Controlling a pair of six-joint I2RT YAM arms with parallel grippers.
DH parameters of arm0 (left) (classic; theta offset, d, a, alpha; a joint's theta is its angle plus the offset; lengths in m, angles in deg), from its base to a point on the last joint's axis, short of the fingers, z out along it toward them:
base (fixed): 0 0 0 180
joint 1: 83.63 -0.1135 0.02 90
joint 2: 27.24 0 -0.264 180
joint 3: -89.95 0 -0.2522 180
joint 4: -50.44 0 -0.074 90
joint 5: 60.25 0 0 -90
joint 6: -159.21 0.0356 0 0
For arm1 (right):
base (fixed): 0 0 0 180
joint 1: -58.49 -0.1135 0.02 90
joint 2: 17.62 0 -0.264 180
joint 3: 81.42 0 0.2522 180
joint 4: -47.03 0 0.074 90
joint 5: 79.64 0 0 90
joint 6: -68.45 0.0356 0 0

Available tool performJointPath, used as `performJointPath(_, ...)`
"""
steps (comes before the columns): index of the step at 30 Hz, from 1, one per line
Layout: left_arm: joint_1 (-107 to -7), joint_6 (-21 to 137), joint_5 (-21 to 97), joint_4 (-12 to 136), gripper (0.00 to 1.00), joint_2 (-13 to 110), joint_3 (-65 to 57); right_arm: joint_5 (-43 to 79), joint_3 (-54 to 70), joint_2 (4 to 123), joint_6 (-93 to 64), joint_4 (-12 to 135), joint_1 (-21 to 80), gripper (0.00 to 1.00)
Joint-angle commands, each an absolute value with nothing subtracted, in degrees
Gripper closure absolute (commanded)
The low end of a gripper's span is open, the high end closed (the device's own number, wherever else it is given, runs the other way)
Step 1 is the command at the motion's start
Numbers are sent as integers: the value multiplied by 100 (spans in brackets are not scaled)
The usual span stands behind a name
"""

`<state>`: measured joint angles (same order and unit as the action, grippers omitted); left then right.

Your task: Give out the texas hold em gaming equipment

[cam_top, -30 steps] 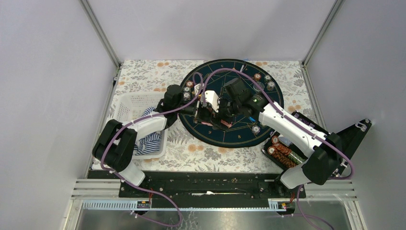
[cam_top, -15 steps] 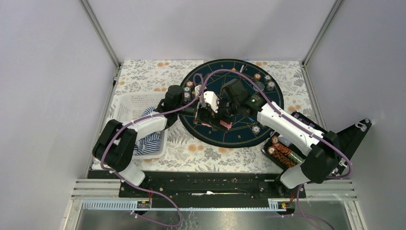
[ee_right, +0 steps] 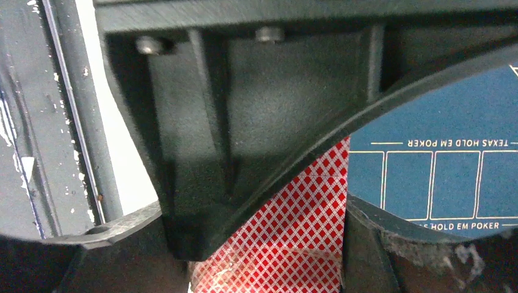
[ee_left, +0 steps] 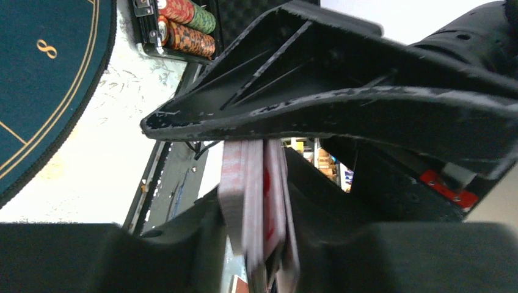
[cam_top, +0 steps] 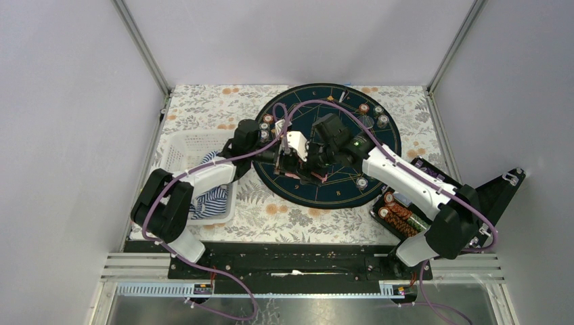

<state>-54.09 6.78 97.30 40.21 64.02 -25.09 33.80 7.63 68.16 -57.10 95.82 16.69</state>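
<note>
Both grippers meet over the middle of the round dark blue mat (cam_top: 338,101). My left gripper (cam_top: 290,159) (ee_left: 256,235) is partly open around a stack of playing cards (ee_left: 253,195), seen edge-on between its jaws. A red-checked playing card (ee_right: 305,232) spans the gap of my right gripper (cam_top: 308,164) (ee_right: 253,250), its edges against both fingers. A black finger (ee_right: 244,122) of the left gripper crosses in front of that card. Small poker chip stacks stand on the mat at the left (cam_top: 265,126), the upper right (cam_top: 376,112) and the lower right (cam_top: 362,182).
An open black case (cam_top: 406,203) holding rows of chips (cam_top: 396,210) (ee_left: 186,24) lies right of the mat. A white basket (cam_top: 189,145) with a striped blue-white cloth (cam_top: 206,203) sits at the left. A floral cloth (cam_top: 203,108) covers the table.
The right gripper's jaws have narrowed onto the card. The left gripper has opened a little around the stack.
</note>
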Motion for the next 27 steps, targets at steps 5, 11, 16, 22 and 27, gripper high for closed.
performJointPath(5, -5943, 1787, 9756, 5099, 45, 6042, -1833, 3468, 602, 6447, -5440, 9149, 1910, 72)
performJointPath(11, -6042, 2552, 9624, 6119, 43, 5872, -1655, 3443, 404, 6253, -5334, 8915, 1987, 80)
performJointPath(16, -6042, 2926, 9400, 6604, 47, 5836, -1540, 3444, 292, 6115, -5252, 8749, 2022, 86)
performJointPath(22, -6042, 2983, 9369, 6672, 49, 5892, -1434, 3487, 241, 6048, -5241, 8733, 2025, 91)
performJointPath(27, -6073, 3010, 9322, 6674, 59, 5848, -1445, 3483, 189, 6003, -5253, 8736, 2033, 95)
